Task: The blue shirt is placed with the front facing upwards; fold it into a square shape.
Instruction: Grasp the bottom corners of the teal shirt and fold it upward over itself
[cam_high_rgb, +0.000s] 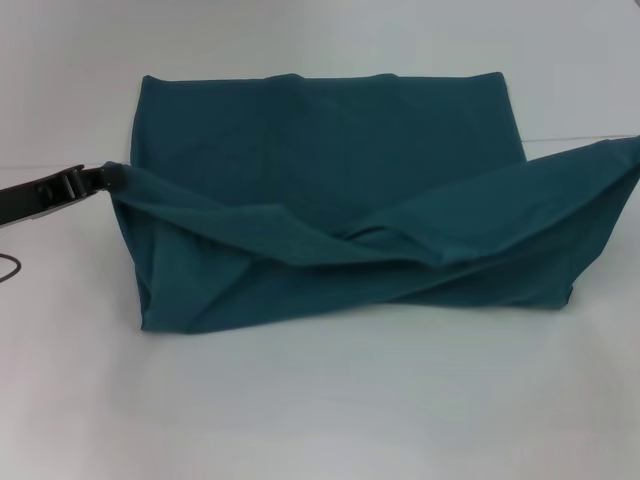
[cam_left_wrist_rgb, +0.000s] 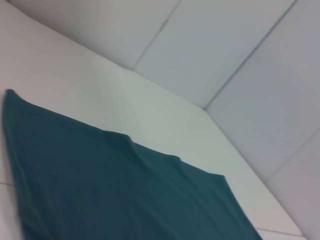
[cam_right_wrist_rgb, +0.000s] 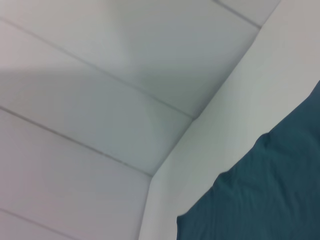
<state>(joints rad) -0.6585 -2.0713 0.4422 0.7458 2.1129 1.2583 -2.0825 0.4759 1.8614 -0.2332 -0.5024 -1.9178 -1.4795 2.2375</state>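
Head view shows the blue shirt (cam_high_rgb: 330, 200) lying on the white table (cam_high_rgb: 320, 400), right in the middle. Its near edge is lifted up at both ends and sags low in between. My left gripper (cam_high_rgb: 95, 180) is at the shirt's left corner, pinching the cloth tight and holding it off the table. The shirt's right corner is lifted too, but my right gripper is out of sight past the edge.

The blue shirt (cam_high_rgb: 330, 200), partly folded, has its near edge lifted from the left gripper (cam_high_rgb: 100, 180) rightward.
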